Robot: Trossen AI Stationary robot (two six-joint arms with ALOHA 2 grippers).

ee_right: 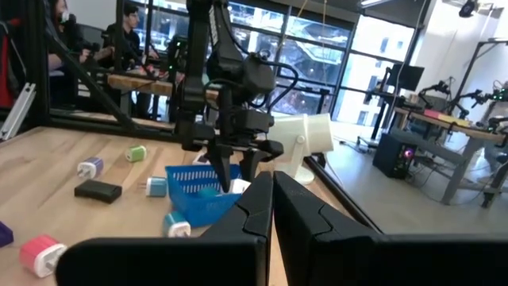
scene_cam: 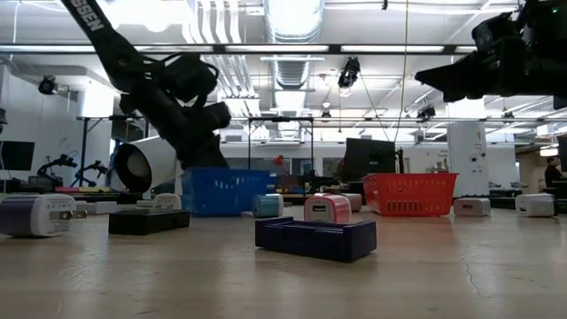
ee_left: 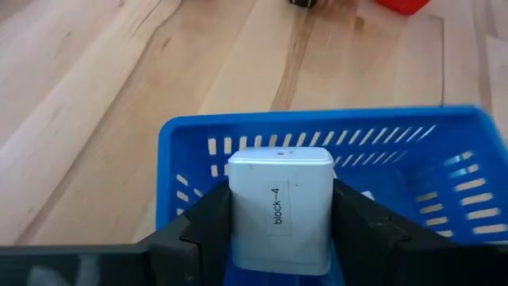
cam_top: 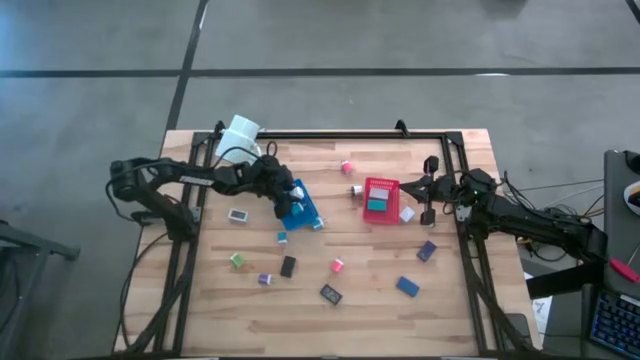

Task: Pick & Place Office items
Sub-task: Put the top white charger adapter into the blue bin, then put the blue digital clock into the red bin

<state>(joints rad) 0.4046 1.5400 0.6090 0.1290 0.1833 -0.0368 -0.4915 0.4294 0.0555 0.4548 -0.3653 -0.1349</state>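
Wooden plank desk (cam_top: 330, 320) with black frame rail (cam_top: 330, 134) round the back and sides. On it: blue basket (cam_top: 303, 210) left of centre, red basket (cam_top: 380, 200) right of centre, white mug (cam_top: 240, 135) on its side at back left corner. Small blocks scattered: pink (cam_top: 337, 265), green (cam_top: 237, 260), purple (cam_top: 265, 279), black (cam_top: 288, 266), dark blue (cam_top: 407, 287), white (cam_top: 238, 214).

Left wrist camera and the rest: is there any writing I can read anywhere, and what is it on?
"block-4": on a label on the white block, held between the left gripper fingers over the blue basket.
"SEN": white letters on the left arm in the low view, cut off by the picture's edge.
Nothing else is readable.
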